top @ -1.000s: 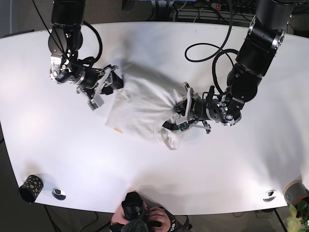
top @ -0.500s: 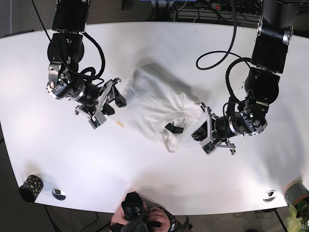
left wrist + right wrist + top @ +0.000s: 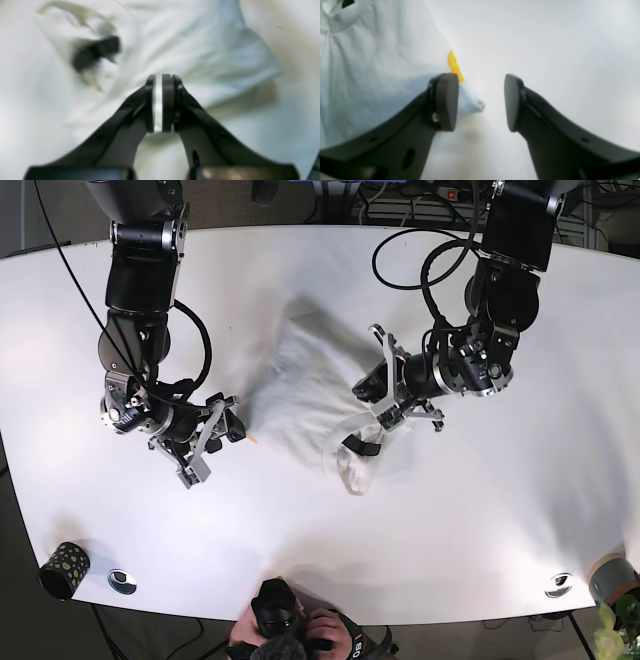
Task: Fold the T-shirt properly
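Observation:
The white T-shirt [image 3: 310,380] lies crumpled in the middle of the white table [image 3: 480,510], its black collar label [image 3: 362,445] near the front edge. In the left wrist view the shirt [image 3: 200,50] and label [image 3: 96,52] lie beyond my left gripper [image 3: 161,105], which is shut, with no cloth seen in it. In the base view the left gripper [image 3: 378,395] is over the shirt's right side. My right gripper [image 3: 481,105] is open; a shirt corner [image 3: 470,105] and a yellow tag [image 3: 453,66] lie by its left finger. It sits at the shirt's left edge [image 3: 222,430].
A dark patterned cup [image 3: 65,568] and a metal disc [image 3: 122,580] sit at the front left. Another disc [image 3: 558,584] and a pot [image 3: 610,578] sit at the front right. A person with a camera [image 3: 290,635] is at the front edge.
The left arm has swung from the table just right of the shirt back up onto the shirt's right side. The right arm has moved down and left along the shirt's left edge.

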Controlling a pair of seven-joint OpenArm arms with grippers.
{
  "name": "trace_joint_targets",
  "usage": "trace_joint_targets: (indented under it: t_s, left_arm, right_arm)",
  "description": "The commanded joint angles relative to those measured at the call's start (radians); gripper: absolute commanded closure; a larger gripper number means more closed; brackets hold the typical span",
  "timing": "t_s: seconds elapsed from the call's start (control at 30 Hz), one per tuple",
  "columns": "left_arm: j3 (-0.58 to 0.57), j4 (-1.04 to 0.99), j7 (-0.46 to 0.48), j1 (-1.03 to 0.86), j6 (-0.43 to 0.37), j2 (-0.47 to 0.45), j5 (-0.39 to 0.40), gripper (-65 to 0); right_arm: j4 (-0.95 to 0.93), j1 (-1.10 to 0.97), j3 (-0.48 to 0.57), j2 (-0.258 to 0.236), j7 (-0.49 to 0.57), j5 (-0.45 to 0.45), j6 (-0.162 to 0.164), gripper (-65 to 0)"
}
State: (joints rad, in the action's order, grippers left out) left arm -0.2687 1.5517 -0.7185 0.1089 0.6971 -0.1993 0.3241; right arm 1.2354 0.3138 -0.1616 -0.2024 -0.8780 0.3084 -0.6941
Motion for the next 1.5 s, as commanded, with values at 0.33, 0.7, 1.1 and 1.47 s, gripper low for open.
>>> trace_joint_targets:
  t_s: [0.33, 0.7, 1.1, 1.47]
  left_arm:
    - [0.009, -0.175, 0.046, 0.061, 0.001, -0.007, 0.014, -2.8]
    - [0.006, -0.455, 0.152, 0.228, 0.001, -0.047, 0.013, -2.8]
    - [0.009, -0.442, 0.139, 0.308, 0.001, -0.058, 0.014, -2.9]
    - [0.116, -0.173, 0.05, 0.236, -0.026, -0.076, 0.017, -27.9]
  right_arm:
    - [-0.144, 0.038, -0.002, -0.01, 0.153, -0.027, -0.004, -27.6]
    - [-0.004, -0.121, -0.002, -0.009, 0.151, -0.022, -0.004, -27.6]
    - [0.237, -0.315, 0.207, 0.07, 0.148, -0.027, -0.004, -27.6]
    - [0.277, -0.322, 0.273, 0.139, 0.089, -0.021, -0.004, -27.6]
